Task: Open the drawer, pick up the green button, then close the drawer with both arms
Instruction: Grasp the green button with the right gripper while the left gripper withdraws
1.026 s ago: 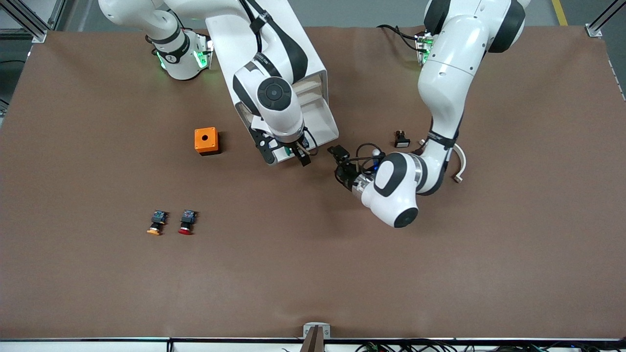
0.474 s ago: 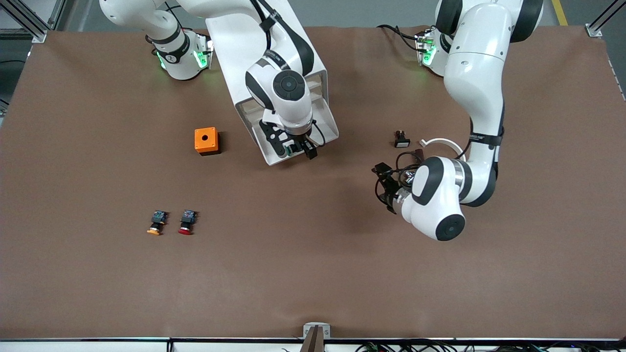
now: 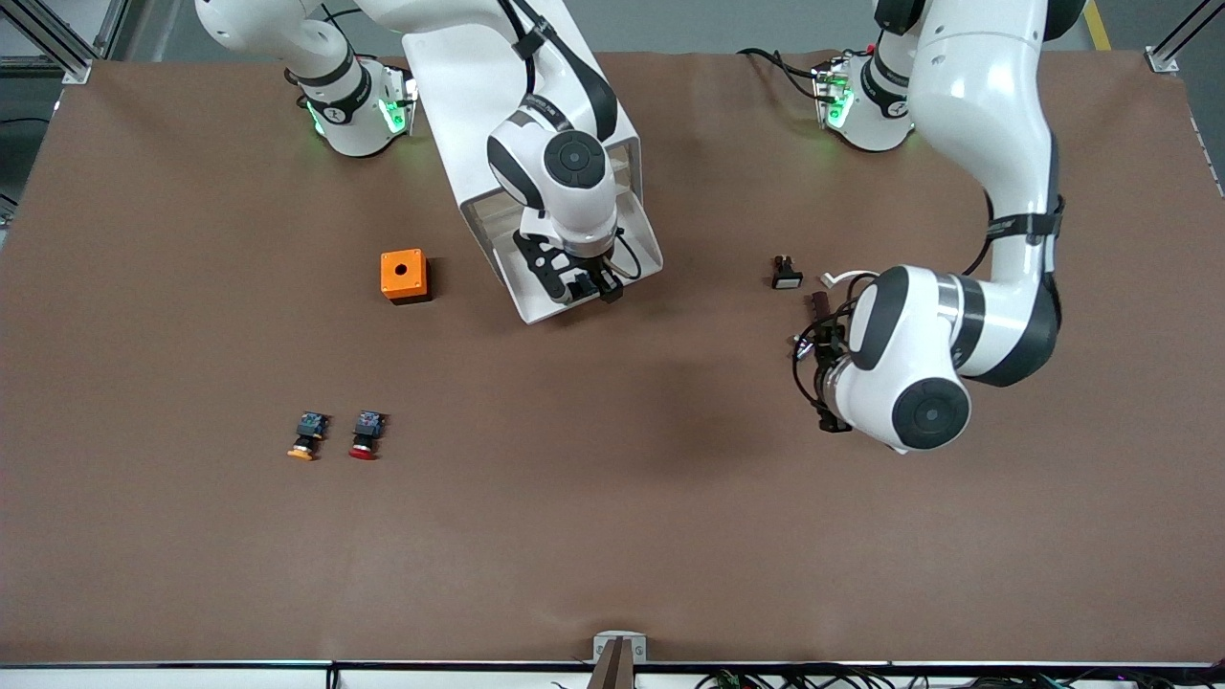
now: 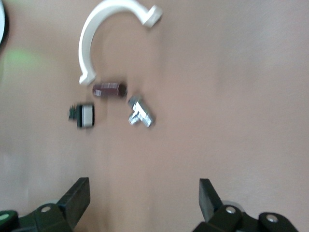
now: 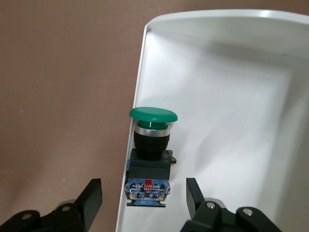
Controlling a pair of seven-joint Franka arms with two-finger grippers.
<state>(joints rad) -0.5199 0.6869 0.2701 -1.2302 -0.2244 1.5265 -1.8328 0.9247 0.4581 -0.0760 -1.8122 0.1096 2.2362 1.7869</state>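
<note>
From the front, the right end effector point(image 3: 586, 284) hangs over the pulled-out shallow white drawer point(image 3: 643, 251); the left end effector point(image 3: 821, 368) moves over the bench near small parts. The right wrist view shows its fingers apart astride the green-capped black button point(image 5: 149, 154), lying against the drawer's wall: descend straight, then pinch its body. The left wrist view shows fingers apart too.

Robotics lab/test cell: two white Franka arms w/ green-lit bases bolted to a brown-covered bench point(image 3: 612, 536), aluminium frame posts at corners, cables along the edge. Industrial parts laid out for trials: orange switch box point(image 3: 403, 276), push-button switches, white cabinet point(image 3: 459, 77).
</note>
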